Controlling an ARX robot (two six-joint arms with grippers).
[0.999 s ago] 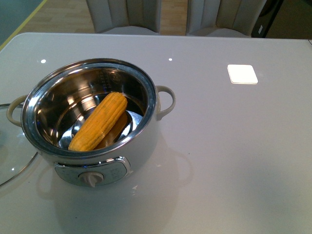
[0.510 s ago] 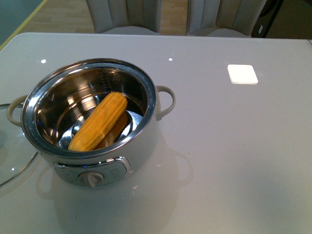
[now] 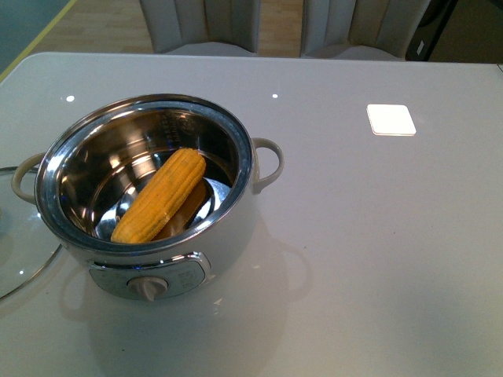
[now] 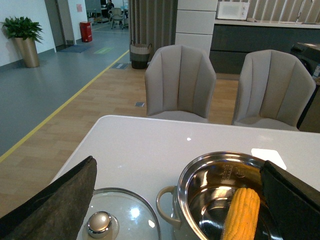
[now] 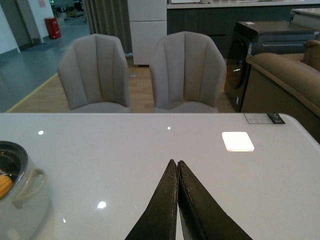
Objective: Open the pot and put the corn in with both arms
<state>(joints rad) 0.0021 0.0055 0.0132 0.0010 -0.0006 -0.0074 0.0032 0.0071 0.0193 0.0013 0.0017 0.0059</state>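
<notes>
With its lid off, the round white electric pot (image 3: pixel 149 204) with the shiny steel bowl already holds the yellow-orange corn cob (image 3: pixel 159 196).

While the cob lies slantwise across the bowl, running from about seven o'clock up to one o'clock and leaning on the steel wall, the knobbed glass lid (image 4: pixel 107 222) lies flat on the glossy grey table (image 3: pixel 377 236) at the pot's nine o'clock, clear of the opening so nothing blocked the drop. Neither arm reaches into the front view, so both seem drawn back. The left gripper (image 4: pixel 180 200) has its black fingers spread wide and empty, looking over lid and pot; the right gripper (image 5: pixel 177 172) has its fingers pressed together on nothing, above bare table at the pot's three o'clock.
</notes>
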